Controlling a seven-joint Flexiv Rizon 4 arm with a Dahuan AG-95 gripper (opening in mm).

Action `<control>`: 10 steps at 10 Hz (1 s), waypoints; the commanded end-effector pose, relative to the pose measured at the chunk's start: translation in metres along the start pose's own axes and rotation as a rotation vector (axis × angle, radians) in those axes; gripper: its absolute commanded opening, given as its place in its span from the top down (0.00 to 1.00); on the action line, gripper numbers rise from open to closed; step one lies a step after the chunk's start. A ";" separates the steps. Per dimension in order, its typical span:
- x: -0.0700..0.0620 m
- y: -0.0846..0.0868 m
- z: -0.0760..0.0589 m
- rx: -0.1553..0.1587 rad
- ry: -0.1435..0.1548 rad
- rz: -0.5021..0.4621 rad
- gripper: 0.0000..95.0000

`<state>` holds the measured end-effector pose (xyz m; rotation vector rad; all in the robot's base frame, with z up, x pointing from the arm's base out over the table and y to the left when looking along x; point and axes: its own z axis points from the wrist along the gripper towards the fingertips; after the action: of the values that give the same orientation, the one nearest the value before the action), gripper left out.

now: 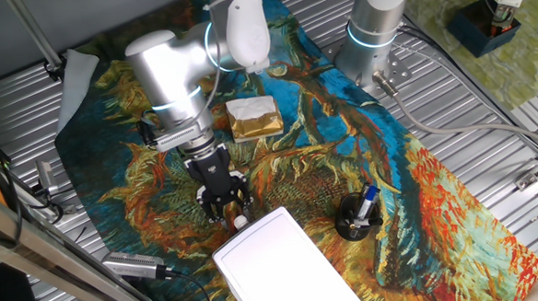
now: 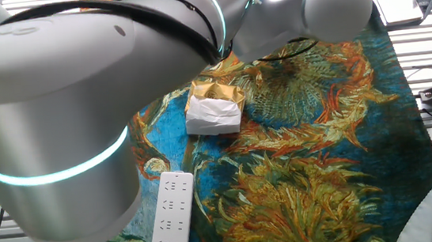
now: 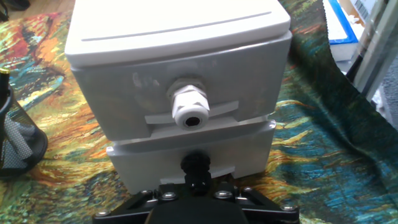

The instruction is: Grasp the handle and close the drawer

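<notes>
White handle (image 3: 190, 111), perhaps ungrasped, in hand view and one fixed view

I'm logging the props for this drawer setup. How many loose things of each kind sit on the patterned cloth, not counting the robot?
White drawer box: 1
Tan-and-white block: 1
Black mesh pen cup: 1
White power strip: 1
Total: 4
</notes>
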<state>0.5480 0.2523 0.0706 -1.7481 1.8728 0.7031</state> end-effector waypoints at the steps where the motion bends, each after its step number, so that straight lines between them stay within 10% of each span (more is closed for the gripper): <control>1: 0.001 0.001 0.002 0.002 0.002 0.000 0.60; 10: 0.001 0.000 0.003 0.008 -0.005 -0.004 0.60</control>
<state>0.5480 0.2535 0.0676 -1.7425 1.8658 0.6984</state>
